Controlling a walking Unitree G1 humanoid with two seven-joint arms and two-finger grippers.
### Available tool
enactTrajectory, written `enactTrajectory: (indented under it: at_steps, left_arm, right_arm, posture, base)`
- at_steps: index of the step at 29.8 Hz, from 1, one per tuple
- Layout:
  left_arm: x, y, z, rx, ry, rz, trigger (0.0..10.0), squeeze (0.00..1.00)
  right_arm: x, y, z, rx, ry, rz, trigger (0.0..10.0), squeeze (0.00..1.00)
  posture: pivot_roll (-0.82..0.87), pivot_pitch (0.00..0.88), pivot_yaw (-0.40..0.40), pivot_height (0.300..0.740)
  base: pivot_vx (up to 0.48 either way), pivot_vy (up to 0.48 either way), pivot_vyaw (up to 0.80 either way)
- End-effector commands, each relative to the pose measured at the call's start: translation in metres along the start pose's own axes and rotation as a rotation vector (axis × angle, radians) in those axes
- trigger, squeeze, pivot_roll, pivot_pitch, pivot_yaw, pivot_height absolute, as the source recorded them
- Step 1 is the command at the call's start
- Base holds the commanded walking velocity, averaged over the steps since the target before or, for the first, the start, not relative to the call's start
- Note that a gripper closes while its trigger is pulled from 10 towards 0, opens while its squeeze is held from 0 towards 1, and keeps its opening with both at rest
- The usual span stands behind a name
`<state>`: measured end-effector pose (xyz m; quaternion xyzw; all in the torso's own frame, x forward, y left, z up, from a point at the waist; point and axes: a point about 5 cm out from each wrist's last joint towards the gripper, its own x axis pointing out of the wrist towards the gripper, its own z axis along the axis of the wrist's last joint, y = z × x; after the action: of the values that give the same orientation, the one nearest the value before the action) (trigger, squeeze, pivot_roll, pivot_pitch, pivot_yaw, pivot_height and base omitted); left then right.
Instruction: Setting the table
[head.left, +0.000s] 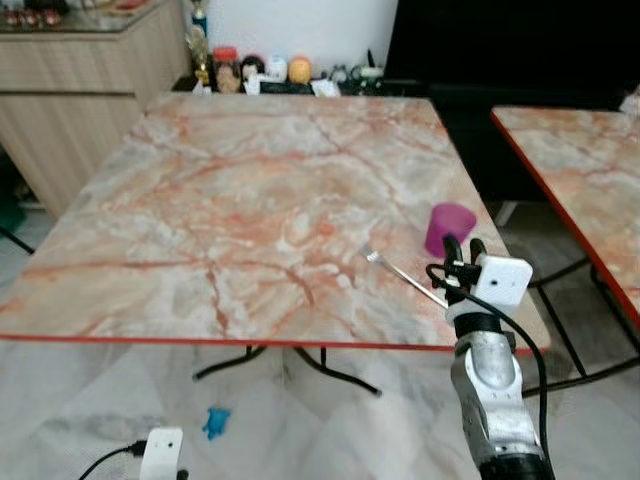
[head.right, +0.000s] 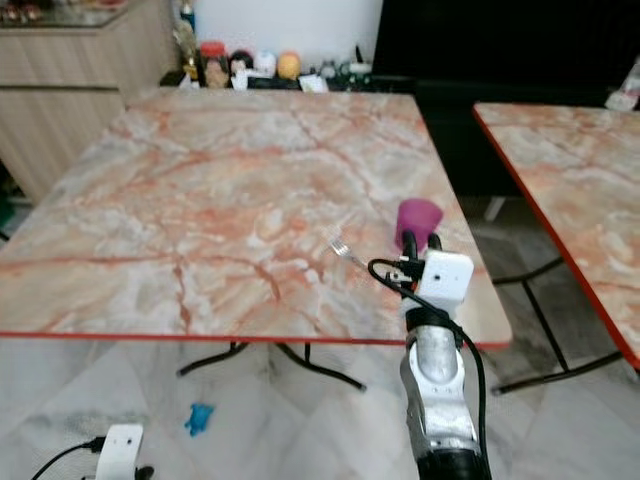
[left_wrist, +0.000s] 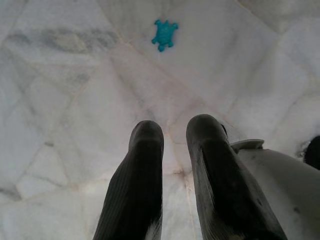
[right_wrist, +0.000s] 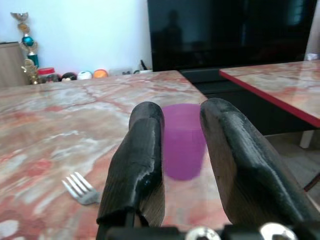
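While setting has barely begun: purple cup (head.left: 449, 229) and fork (head.left: 401, 270) laid — nothing else on table (head.left: 220, 200).
Right gripper (right_wrist: 182, 165): parted, empty, facing the cup.
Left gripper (left_wrist: 172, 145): idle, fingers apart.

A: Where's the cup (head.left: 449, 228)?

B: On the table (head.left: 230, 210), close to its right edge and toward the near side. The fork (head.left: 402, 272) lies just left of it and a bit nearer, tines pointing far-left.

A: And the right gripper (head.left: 462, 247)?

B: Over the table's near right corner, just near of the cup, with the fork's handle beside it.

A: What's behind the table?

B: A row of small jars and figures (head.left: 262, 71) along the far edge, and a cabinet (head.left: 70, 90) at far left. A second table (head.left: 585, 170) stands to the right.

A: Anything lower down?

B: A toy (head.left: 216, 422) lies on the floor (head.left: 90, 400) near of the table, with the left gripper (left_wrist: 172, 145) above that floor.
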<state>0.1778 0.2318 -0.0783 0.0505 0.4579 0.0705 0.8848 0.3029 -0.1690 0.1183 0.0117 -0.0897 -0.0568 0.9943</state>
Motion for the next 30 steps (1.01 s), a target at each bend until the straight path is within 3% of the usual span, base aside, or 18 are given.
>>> enactTrajectory:
  at_steps: [1,8,17,21,25,30]
  left_arm:
    - [-0.001,0.005,-0.006,-0.007,0.014,0.003,10.0,0.00]
    - [-0.002,0.008,-0.007,-0.008,0.019,0.008,10.0,0.00]
    - [0.001,-0.006,0.001,-0.006,0.006,-0.006,10.0,0.00]
    - [0.002,-0.011,0.006,-0.011,-0.004,-0.016,10.0,0.00]
    - [0.002,-0.012,0.007,-0.012,-0.005,-0.019,10.0,0.00]
    - [0.002,-0.009,0.008,-0.011,-0.008,-0.015,10.0,0.00]
  right_arm:
    - [0.000,-0.003,-0.001,-0.011,0.012,0.001,10.0,0.00]
    - [0.000,0.001,0.000,-0.022,0.006,0.030,10.0,0.00]
    - [0.000,0.000,-0.002,0.001,0.014,0.030,10.0,0.00]
    - [-0.001,0.003,-0.002,-0.024,0.011,0.056,10.0,0.00]
    - [-0.001,0.004,-0.001,-0.031,0.008,0.067,10.0,0.00]
    - [-0.001,0.007,-0.002,-0.019,0.014,0.081,10.0,0.00]
  posture:
    - [0.06,0.000,-0.019,0.740]
    - [0.06,0.000,-0.021,0.740]
    - [0.06,0.000,-0.019,0.740]
    - [0.06,0.000,-0.019,0.740]
    - [0.06,0.000,-0.018,0.740]
    - [0.06,0.000,-0.018,0.740]
  base:
    - [0.000,0.000,0.00]
    - [0.000,0.000,0.46]
    - [0.000,0.000,0.13]
    - [0.292,0.000,0.12]
    - [0.296,0.000,0.67]
    - [0.303,0.000,0.00]
